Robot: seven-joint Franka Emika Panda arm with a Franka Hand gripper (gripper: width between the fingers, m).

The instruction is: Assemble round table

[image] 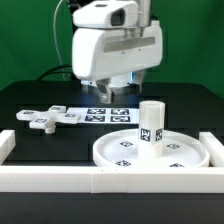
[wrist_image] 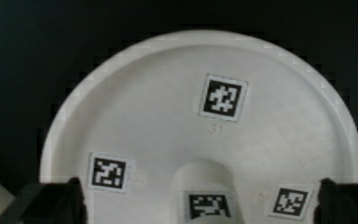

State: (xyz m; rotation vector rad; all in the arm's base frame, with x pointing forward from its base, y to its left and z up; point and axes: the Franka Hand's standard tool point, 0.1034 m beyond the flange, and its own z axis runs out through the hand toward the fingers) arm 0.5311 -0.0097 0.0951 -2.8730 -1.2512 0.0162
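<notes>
Your disc (image: pixel 150 152) carries the leg (image: pixel 150 123) upright; the foot (image: pixel 45 118) lies loose, well off the disc toward the exterior view's left. Your gripper (image: pixel 108 88) hangs behind the disc, wide open, empty; fetching the foot looks next, gripped squarely

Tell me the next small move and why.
Probably shift the open gripper toward the exterior view's left, over the cross-shaped foot piece. The leg already stands upright on the disc, the gripper holds nothing, and the foot piece lies loose on the table, apart from both.
</notes>
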